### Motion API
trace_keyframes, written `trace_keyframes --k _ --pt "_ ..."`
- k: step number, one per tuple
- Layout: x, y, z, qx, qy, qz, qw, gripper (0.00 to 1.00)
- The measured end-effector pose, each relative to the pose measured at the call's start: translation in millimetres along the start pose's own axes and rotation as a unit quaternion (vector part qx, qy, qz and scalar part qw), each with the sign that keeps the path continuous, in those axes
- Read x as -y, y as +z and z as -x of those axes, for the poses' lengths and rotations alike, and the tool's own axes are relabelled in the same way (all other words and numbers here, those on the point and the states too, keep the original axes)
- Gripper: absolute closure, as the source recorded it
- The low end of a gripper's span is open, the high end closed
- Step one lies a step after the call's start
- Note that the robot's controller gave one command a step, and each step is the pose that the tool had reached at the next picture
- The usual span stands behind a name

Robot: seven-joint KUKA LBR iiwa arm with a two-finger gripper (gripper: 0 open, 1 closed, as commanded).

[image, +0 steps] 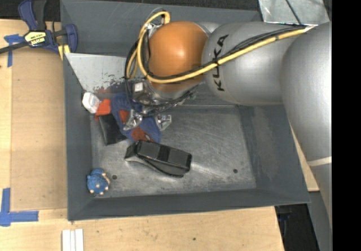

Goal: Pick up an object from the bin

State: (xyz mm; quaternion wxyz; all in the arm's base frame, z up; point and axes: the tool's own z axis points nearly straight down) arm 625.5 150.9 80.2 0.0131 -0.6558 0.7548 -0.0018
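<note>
One black stapler, one blue figurine, one heap

The arm is wearing a rounded silver-grey shell with black KUKA lettering. An orange dome cover is capping its wrist, with a yellow cable and black cables looping around it. The gripper is showing bare grey metal.

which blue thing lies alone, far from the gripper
The small round blue toy, alone in the lower-left corner of the bin; the other blue thing lies in the heap right by the gripper.
</note>
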Motion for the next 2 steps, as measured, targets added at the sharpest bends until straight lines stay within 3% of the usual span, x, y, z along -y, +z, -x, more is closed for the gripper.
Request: trace_keyframes --k 1,2 --pt "4.4 -80.4 2.6 -0.0058 0.002 0.004 1.0000 1.00" --pt "5.7 -86.1 2.5 -0.0066 0.004 0.008 0.9999 1.00"
